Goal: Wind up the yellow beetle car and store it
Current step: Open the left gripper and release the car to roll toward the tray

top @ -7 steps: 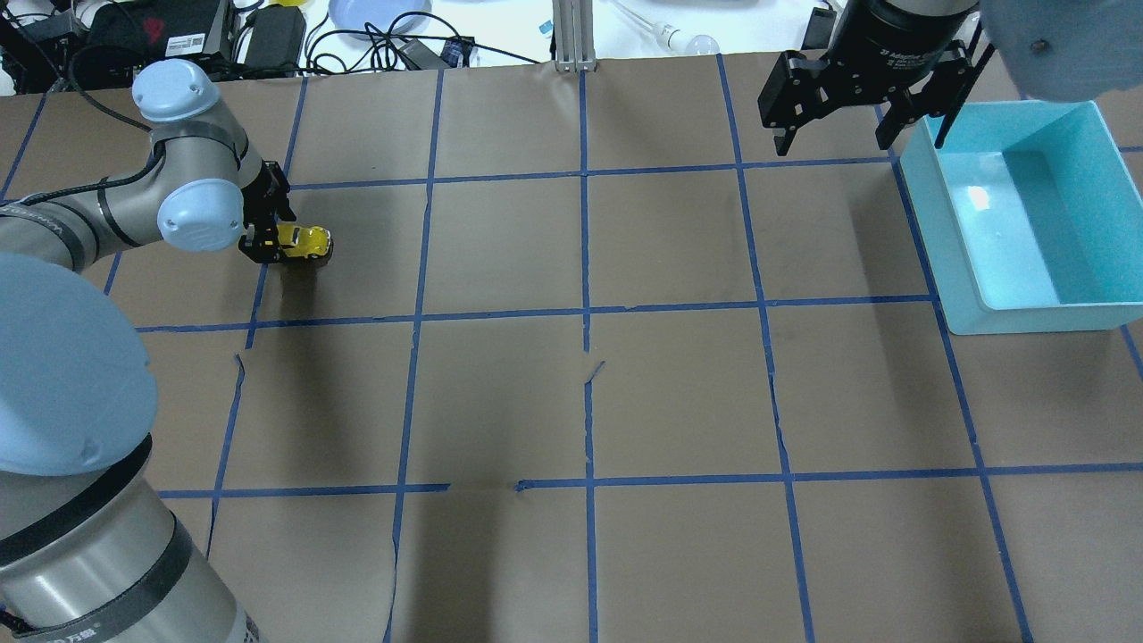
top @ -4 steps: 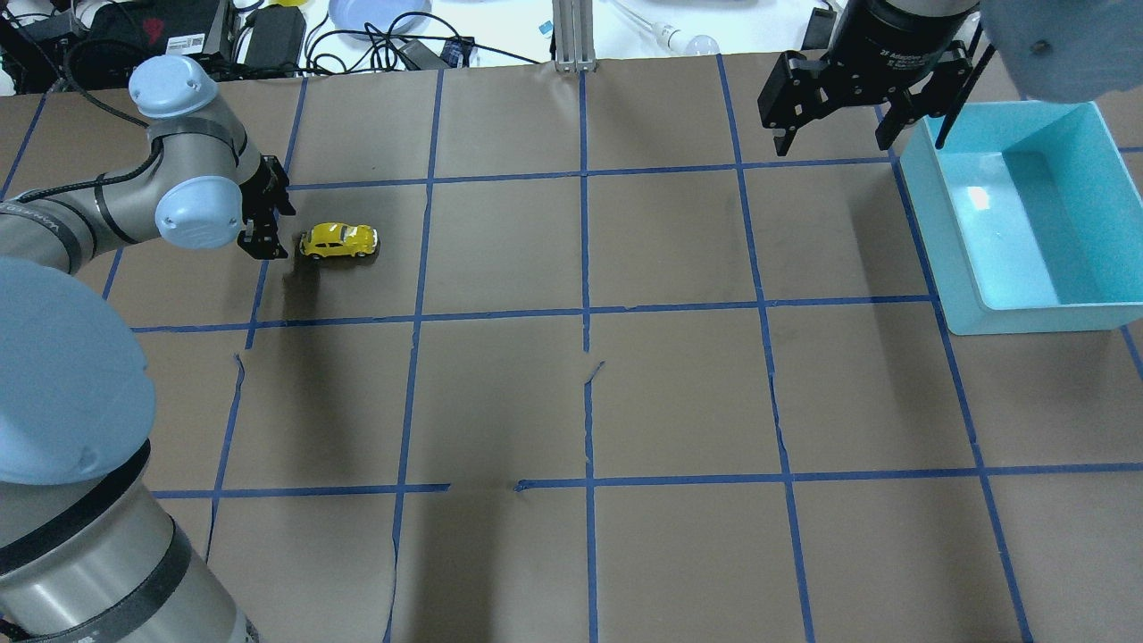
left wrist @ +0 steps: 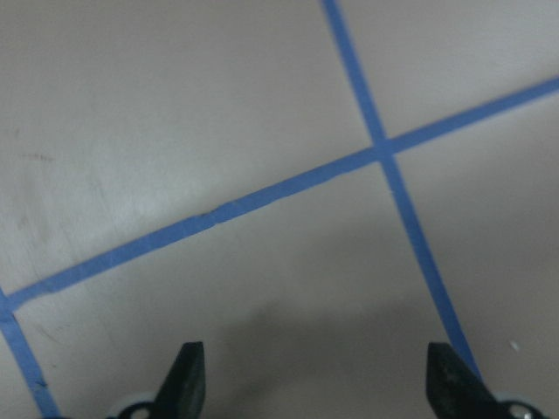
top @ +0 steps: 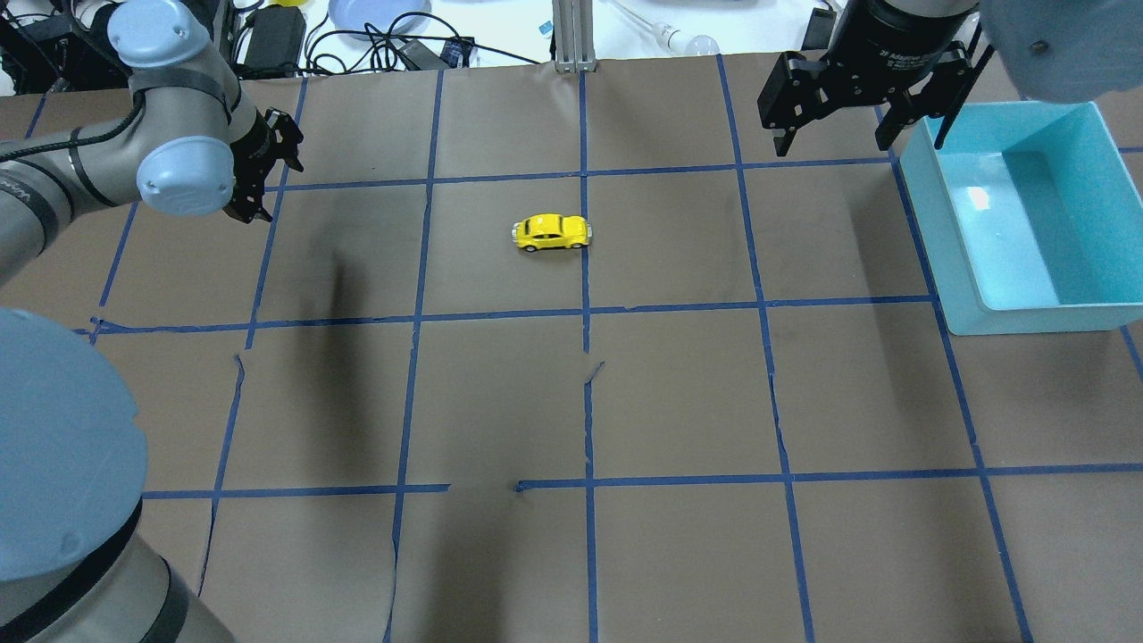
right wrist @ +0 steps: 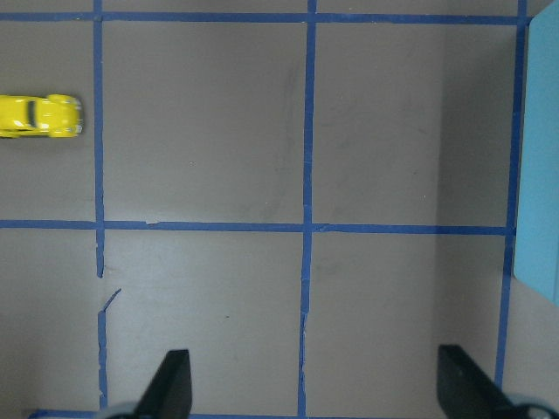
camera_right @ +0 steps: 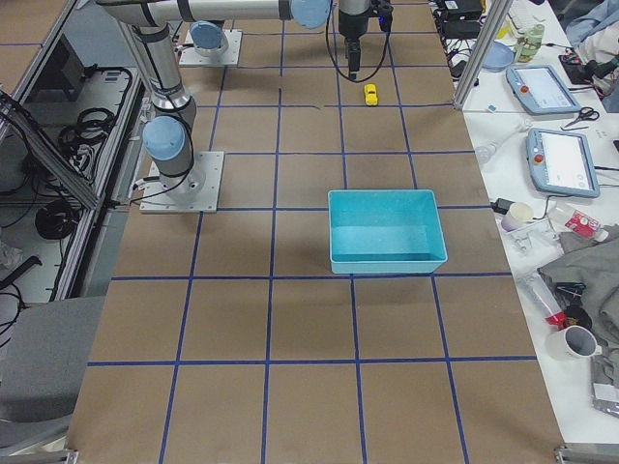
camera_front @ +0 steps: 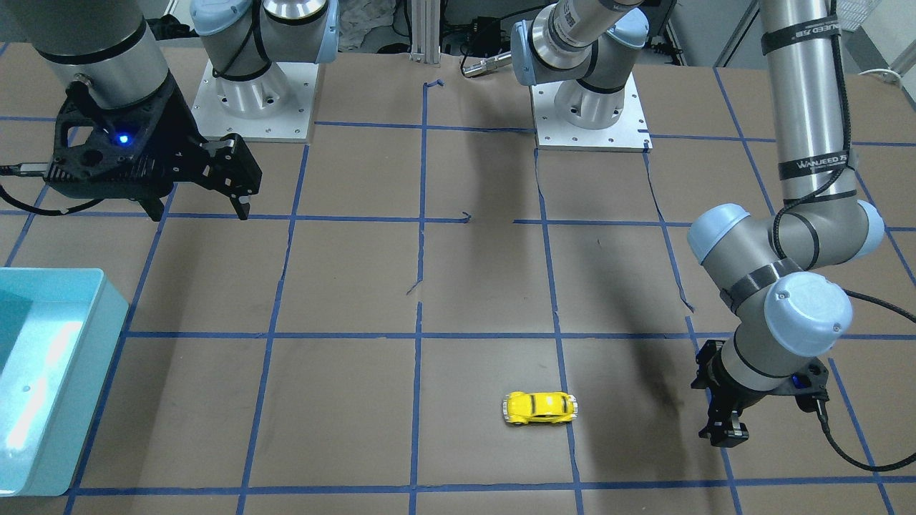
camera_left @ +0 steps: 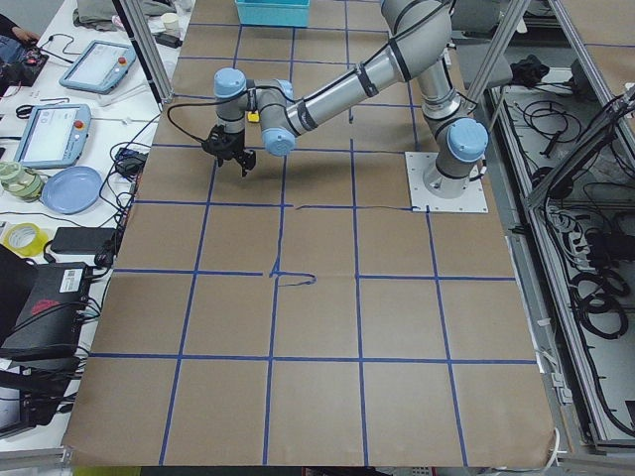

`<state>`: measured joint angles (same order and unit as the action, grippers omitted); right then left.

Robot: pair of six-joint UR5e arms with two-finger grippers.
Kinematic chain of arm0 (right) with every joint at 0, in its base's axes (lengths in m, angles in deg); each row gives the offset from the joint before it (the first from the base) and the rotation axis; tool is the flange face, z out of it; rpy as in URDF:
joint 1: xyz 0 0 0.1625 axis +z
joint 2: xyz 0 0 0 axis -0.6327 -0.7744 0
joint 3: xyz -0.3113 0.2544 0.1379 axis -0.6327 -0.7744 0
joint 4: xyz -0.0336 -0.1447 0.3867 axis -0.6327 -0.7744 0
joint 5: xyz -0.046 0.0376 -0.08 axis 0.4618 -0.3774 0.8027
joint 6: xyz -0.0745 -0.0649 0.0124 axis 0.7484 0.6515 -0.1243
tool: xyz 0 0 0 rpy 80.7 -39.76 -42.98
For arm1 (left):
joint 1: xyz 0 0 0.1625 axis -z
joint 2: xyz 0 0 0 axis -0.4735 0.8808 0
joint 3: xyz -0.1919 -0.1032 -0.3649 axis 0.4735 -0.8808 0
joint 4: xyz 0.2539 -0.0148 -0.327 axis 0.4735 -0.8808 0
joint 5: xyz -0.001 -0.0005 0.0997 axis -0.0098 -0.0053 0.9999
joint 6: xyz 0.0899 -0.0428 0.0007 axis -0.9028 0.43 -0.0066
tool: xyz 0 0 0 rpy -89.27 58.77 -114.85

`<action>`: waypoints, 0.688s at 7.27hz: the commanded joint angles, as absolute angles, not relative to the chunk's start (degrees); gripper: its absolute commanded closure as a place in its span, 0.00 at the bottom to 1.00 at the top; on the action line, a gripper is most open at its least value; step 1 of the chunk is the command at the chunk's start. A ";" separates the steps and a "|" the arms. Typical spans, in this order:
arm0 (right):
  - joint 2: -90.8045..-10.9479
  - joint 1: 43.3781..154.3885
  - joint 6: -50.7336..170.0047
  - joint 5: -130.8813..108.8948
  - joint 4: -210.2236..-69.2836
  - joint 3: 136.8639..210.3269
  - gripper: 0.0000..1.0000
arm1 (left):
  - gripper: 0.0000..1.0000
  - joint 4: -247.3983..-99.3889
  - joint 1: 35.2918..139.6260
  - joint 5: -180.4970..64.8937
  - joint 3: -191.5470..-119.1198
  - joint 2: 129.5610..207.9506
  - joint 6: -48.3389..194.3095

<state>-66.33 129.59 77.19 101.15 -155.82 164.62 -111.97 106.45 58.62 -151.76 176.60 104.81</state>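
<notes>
The yellow beetle car (top: 551, 233) stands alone on the brown table, just left of the centre blue tape line. It also shows in the front view (camera_front: 539, 408), the right side view (camera_right: 370, 94) and at the left edge of the right wrist view (right wrist: 39, 116). My left gripper (top: 279, 187) is open and empty, well left of the car; its wrist view (left wrist: 319, 375) shows only paper and tape. My right gripper (top: 832, 143) is open and empty, hovering at the far right next to the bin.
A teal bin (top: 1018, 308) stands at the table's right side, and it is empty inside; it shows at the left in the front view (camera_front: 107, 307). Cables, a plate and boxes lie beyond the far table edge.
The left gripper let go of the car, then rose and stayed at the far left. The car rolled right, about one grid square, toward the centre line. The right arm stayed put.
</notes>
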 commanded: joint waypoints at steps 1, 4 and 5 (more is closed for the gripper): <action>-66.32 129.60 77.19 101.15 -155.82 164.62 0.00 | 0.00 -120.89 106.84 58.92 -147.96 170.72 80.95; -66.32 129.60 77.19 101.15 -155.82 164.62 0.00 | 0.00 -130.47 106.93 58.66 -147.60 164.74 63.69; -66.32 129.60 77.19 101.15 -155.82 164.62 0.00 | 0.00 -136.33 107.19 58.48 -147.60 163.07 61.88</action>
<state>-66.32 129.60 77.19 101.15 -155.82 164.62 -130.56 106.99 58.68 -147.62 165.21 66.50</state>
